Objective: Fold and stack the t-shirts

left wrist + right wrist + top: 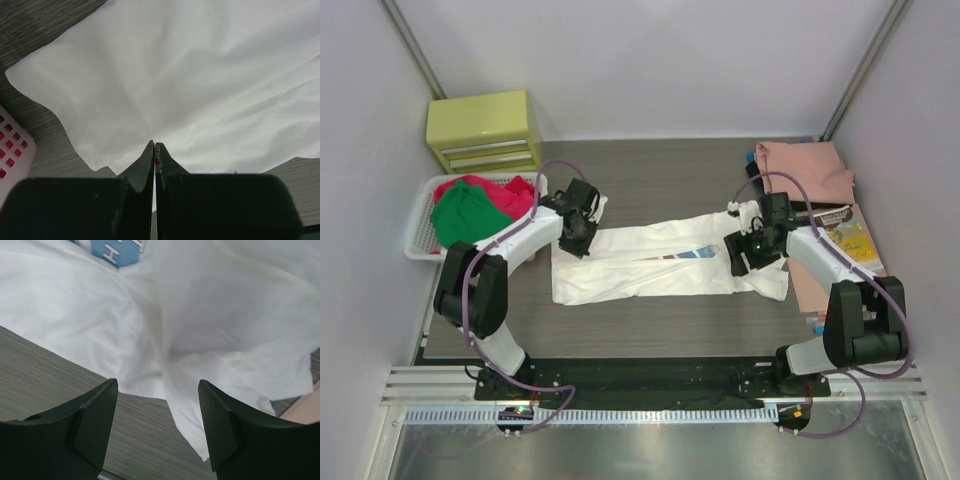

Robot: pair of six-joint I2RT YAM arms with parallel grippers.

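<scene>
Closest to the left wrist lens, my left gripper (154,146) is pressing its two fingers flat together at an edge of the white t-shirt (190,85); whether cloth is being pinched between them I cannot tell. Through the right wrist lens, my right gripper (157,384) is standing wide, holding nothing, hovering over a rumpled corner beside bare table (45,375). From above, the shirt is lying partly folded across the middle, with red and green t-shirts (470,212) waiting in the basket (417,215) and a salmon-pink t-shirt (805,165) lying far right. To fold cleanly, I am judging that I should be lowering straight, closing on that corner, then lifting both ends evenly.
</scene>
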